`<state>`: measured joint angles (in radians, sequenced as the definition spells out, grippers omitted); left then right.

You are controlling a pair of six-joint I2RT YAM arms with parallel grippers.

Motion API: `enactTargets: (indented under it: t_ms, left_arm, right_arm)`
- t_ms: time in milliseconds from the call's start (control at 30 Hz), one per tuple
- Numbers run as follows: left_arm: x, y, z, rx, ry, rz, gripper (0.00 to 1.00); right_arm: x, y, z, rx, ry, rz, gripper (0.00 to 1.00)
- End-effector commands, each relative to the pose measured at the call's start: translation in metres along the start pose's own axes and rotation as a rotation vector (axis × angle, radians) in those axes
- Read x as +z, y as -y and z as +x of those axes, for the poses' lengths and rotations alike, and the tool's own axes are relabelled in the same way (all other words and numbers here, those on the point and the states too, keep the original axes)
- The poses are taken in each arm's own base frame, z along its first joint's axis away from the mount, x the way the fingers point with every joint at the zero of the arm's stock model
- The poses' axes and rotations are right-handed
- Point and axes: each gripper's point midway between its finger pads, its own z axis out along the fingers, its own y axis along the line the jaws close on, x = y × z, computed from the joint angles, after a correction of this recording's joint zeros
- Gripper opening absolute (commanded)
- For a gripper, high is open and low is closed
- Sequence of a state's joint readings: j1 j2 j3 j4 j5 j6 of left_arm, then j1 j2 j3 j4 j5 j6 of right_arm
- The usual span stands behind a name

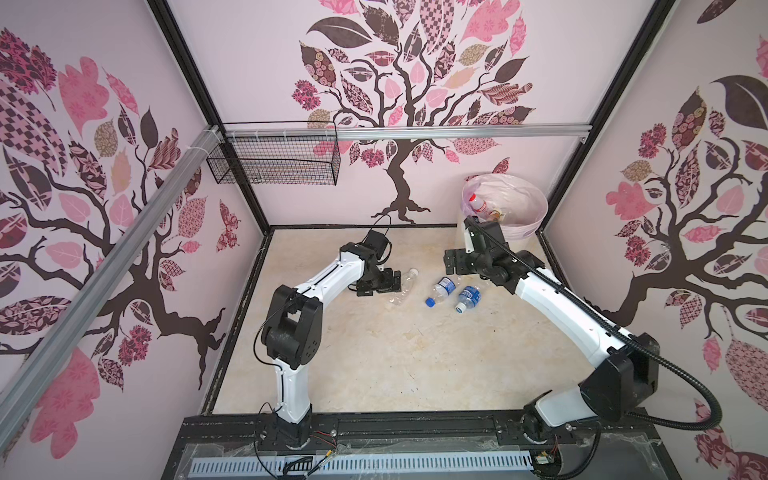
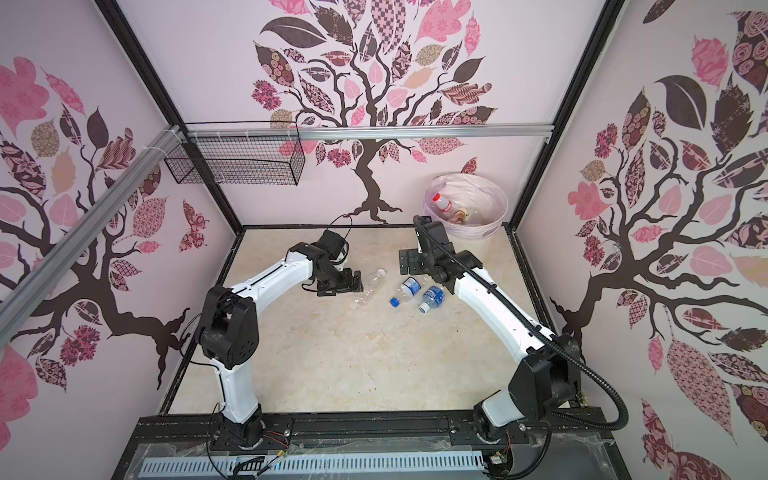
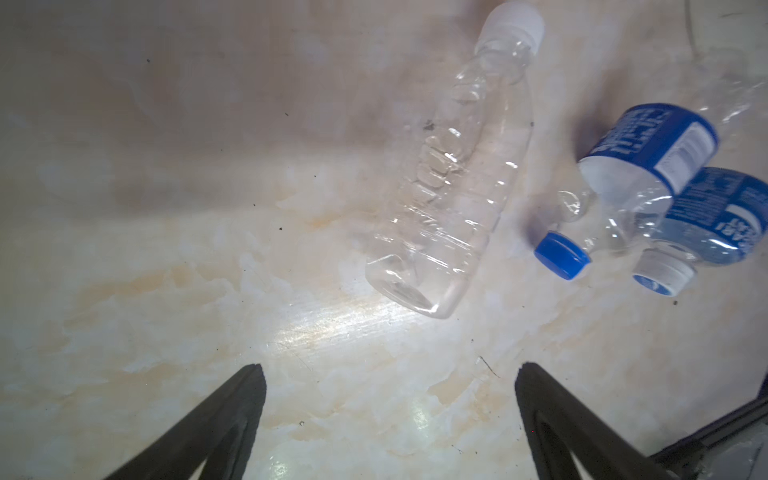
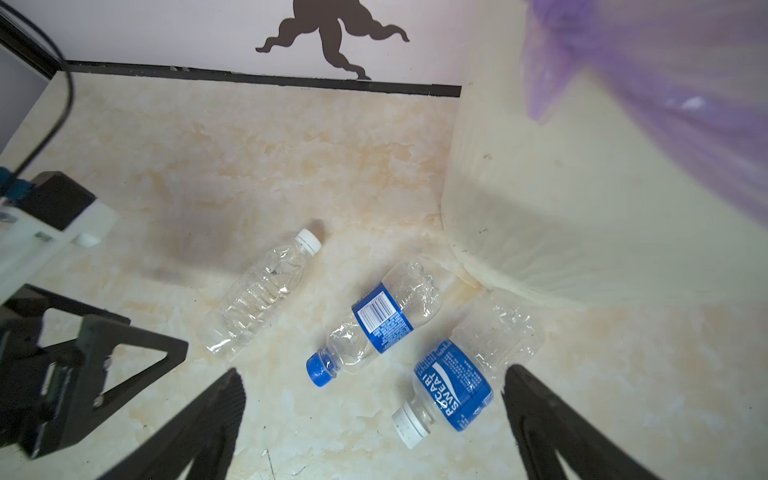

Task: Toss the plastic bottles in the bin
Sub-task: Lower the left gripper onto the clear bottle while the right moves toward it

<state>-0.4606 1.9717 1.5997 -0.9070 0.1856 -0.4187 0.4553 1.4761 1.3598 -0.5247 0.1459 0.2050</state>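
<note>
on the counter, a clear bottle lay just beside the released left claw; two blue-labelled bottles lay side by side near the released right claw. farther back stood the bin. a pinch might squirt one slick, crumpled bottle away.

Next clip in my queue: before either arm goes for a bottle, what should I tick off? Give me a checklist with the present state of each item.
1. Left tool open and empty: ok.
2. Right tool open and empty: ok.
3. Bottles free to grasp on the table: ok. The clear bottle, blue-capped bottle and white-capped blue-label bottle all lie on their sides.
4. The two blue-label bottles far enough apart for a single grasp: cannot tell; they lie close together.
5. Bin upright, mouth open, room left inside: ok.
6. All bottles binned: not ok; three lie outside it.
</note>
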Motion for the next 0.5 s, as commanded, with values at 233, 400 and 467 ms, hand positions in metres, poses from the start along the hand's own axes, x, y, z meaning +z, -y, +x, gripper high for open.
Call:
enactTargets:
  t_ms: [233,400,467]
  left_arm:
    - [0.019,0.017,-0.022,0.038,0.009,0.009,0.98]
    - [0.027,0.027,-0.029,0.045,0.028,0.035,0.98]
    - [0.034,0.031,-0.027,0.053,0.010,0.036,0.98]
  right_arm:
    - [-0.030,-0.015,-0.015,0.041,0.084,-0.107,1.00]
    - [-0.033,-0.014,-0.010,0.034,0.076,-0.109,1.00]
    - [-0.035,-0.012,-0.009,0.025,0.080,-0.100,1.00]
